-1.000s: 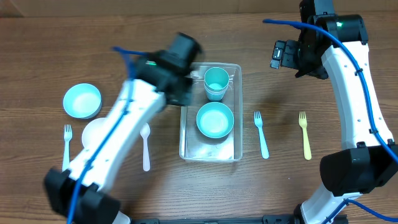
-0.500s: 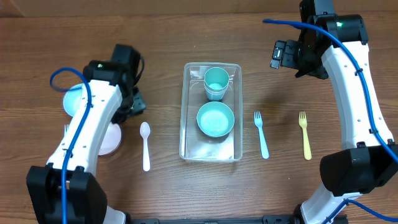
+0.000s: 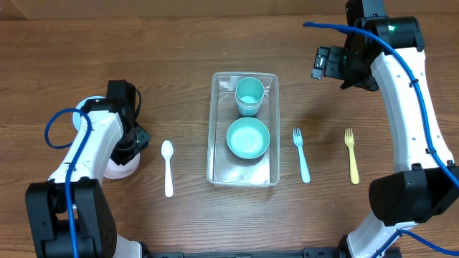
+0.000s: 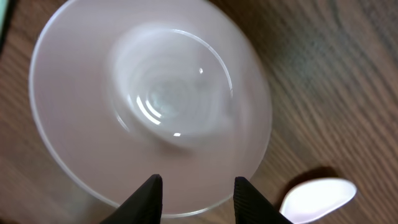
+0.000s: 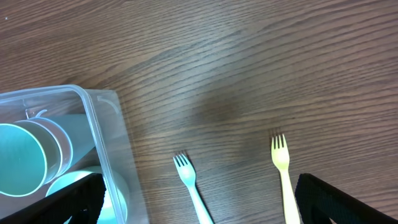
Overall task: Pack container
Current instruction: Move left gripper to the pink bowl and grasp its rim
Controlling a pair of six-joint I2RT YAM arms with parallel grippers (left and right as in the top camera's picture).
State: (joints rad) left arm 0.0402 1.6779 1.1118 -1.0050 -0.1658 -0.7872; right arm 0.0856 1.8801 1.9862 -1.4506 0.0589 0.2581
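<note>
container: clear tub [image 3: 214,129] in the middle of the bench [image 3: 179,43], long axis running away from me; stacked teal cups [image 3: 249,94] at its far end, teal bowl [image 3: 248,137] mid-tub, near end bare.
handling: I judge it light, thin and flexy, with slick walls; it will likely twist if lifted by one corner. Not fragile, but the cups could tip if it is jolted.
where to hold: the rolled rim on a long side, near the middle, one finger inside and one outside. For packing I would leave it put and bring the items to it.
left fingers [image 4: 151,196]: partly open, nothing in them, hovering over the right rim of the white bowl [image 4: 152,106]; I cannot tell if they touch it.
left vs container: well apart, off to its left, with the white spoon [image 3: 167,166] lying between.
right fingers [image 5: 74,199]: spread wide, empty, held high.
right vs container: beyond its far right corner, not touching; the wrist view shows that corner [image 5: 93,102] at the left edge.
loose items: blue fork [image 3: 301,154] just right of the tub, yellow fork [image 3: 351,154] further right.
</note>
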